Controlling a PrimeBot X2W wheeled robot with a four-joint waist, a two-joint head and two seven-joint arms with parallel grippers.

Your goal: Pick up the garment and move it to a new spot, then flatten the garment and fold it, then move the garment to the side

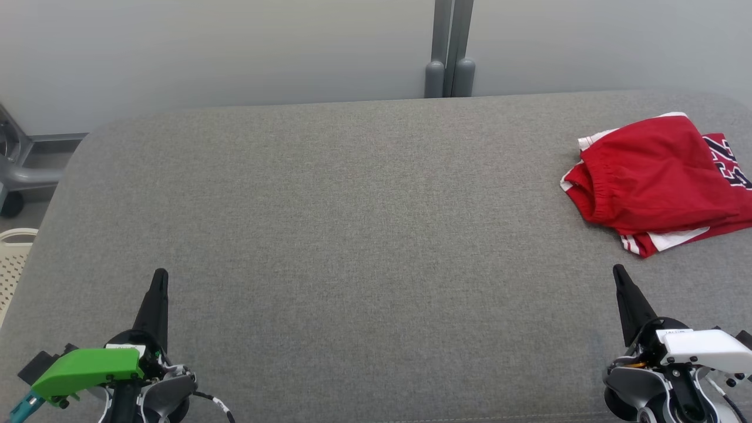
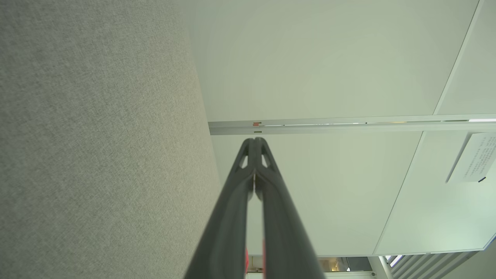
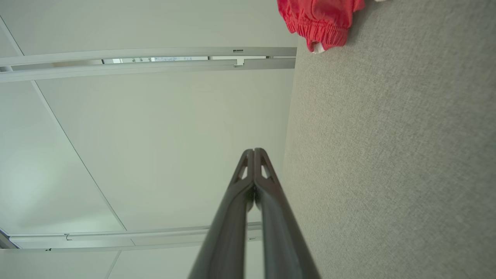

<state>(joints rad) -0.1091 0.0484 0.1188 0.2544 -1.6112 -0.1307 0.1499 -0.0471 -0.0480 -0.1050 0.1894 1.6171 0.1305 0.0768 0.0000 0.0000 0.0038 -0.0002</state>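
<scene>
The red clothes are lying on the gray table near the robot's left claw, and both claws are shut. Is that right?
Not quite. The red clothes lie on the gray table near the right claw, not the left claw; the head view shows it. Both claws are shut, as you said.

I have a wide bench (image 1: 352,223) in front of me, covered in grey woven fabric, its far corners rounded. Behind it stand pale wall panels (image 1: 205,47), with a grey upright post (image 1: 449,53) at the seam between them. Off the bench's left edge sits a cream perforated basket (image 1: 13,264), and beyond that a grey wheeled base (image 1: 26,175). My left wrist view shows a printed sheet (image 2: 474,157) fixed to the wall.
</scene>
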